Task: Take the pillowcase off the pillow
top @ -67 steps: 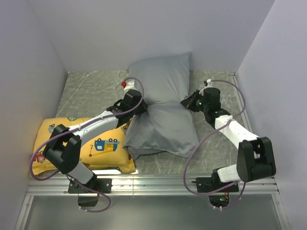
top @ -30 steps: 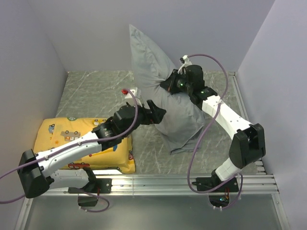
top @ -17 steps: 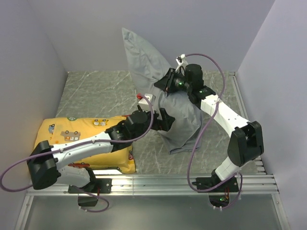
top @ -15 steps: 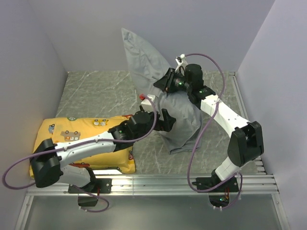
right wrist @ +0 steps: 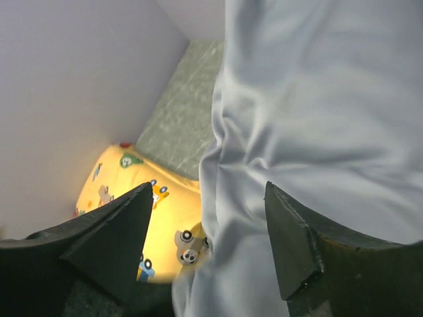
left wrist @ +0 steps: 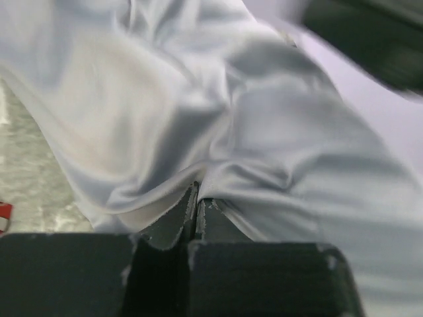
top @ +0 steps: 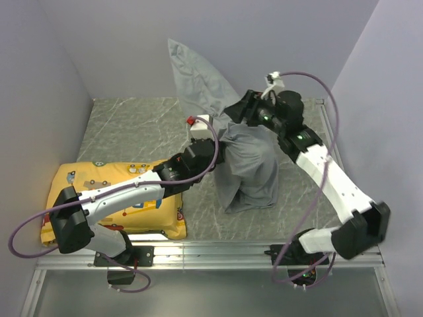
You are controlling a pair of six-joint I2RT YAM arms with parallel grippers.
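Where the grey pillowcase (top: 246, 165) stands bunched upright at mid-table, its limp top corner leans toward eleven o'clock against the back wall. The left gripper (top: 218, 153) sits at the bundle's nine o'clock, fingers clenched on a fold of the cloth. The right gripper (top: 241, 111) hangs at about twelve o'clock by the bundle's shoulder, jaws spread wide and the cloth draped past them, unpinched. A yellow cartoon-print pillow (top: 112, 198) lies at eight o'clock on the marbled table (top: 132, 132).
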